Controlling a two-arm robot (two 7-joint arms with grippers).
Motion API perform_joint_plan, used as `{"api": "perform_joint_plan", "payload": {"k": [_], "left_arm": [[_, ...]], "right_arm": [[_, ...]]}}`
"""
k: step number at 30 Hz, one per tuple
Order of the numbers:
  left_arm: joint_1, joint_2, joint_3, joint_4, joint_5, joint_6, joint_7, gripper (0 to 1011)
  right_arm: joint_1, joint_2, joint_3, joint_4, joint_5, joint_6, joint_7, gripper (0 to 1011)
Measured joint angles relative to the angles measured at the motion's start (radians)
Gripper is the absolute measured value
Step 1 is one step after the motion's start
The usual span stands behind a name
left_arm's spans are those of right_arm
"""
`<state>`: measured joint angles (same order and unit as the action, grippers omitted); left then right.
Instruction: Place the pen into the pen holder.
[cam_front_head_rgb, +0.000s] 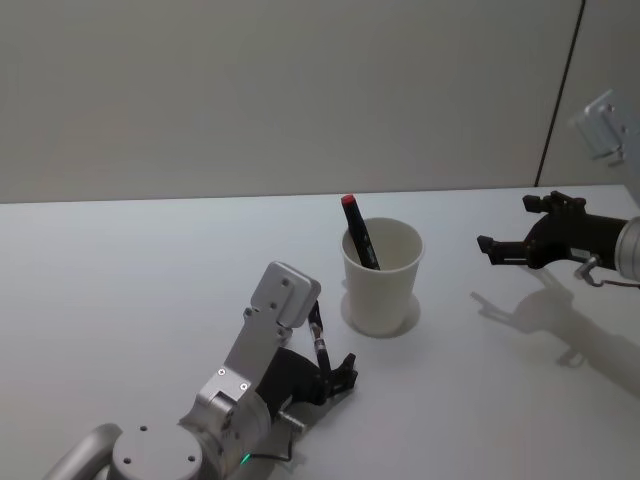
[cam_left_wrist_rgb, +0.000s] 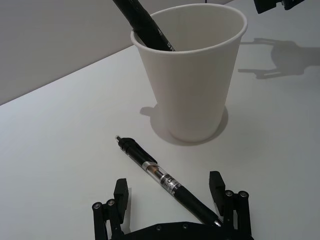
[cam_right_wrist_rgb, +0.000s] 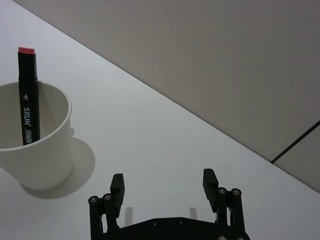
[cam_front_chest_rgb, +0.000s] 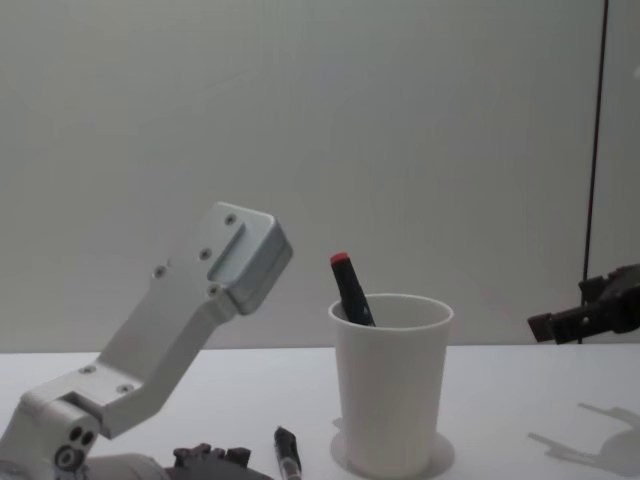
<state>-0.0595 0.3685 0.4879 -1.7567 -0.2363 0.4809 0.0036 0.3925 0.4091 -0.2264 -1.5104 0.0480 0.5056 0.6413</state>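
Inside pen holder (cam_right_wrist_rgb: 36, 160), SRUN marker (cam_right_wrist_rgb: 28, 95), pen (cam_left_wrist_rgb: 159, 175) by left tool (cam_left_wrist_rgb: 168, 184)

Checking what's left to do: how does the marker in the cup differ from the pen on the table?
The marker stands tilted inside the cup; the pen lies flat on the table, between the fingers of the open left gripper. The marker is thicker, with a red end; the pen is slimmer, with a pale band. Both are mostly black.
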Motion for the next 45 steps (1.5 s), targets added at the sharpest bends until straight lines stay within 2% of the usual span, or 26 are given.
{"api": "perform_joint_plan", "payload": {"k": [33, 38, 42, 45], "left_arm": [[0.008, -0.006, -0.007, 0.005, -0.026, -0.002, -0.019, 1001], [0.009, -0.007, -0.007, 0.005, -0.031, -0.003, -0.022, 922], [0.01, -0.007, -0.006, 0.006, -0.032, -0.003, -0.026, 792], [0.01, -0.008, -0.006, 0.006, -0.033, -0.004, -0.027, 739]], "right_arm": [[0.0, 0.0, 0.0, 0.0, 0.0, 0.0, 0.0, 1000], [0.0, 0.0, 0.0, 0.0, 0.0, 0.0, 0.0, 1000], [0.0, 0.0, 0.0, 0.0, 0.0, 0.0, 0.0, 1000], [0.0, 0.0, 0.0, 0.0, 0.0, 0.0, 0.0, 1000]]}}
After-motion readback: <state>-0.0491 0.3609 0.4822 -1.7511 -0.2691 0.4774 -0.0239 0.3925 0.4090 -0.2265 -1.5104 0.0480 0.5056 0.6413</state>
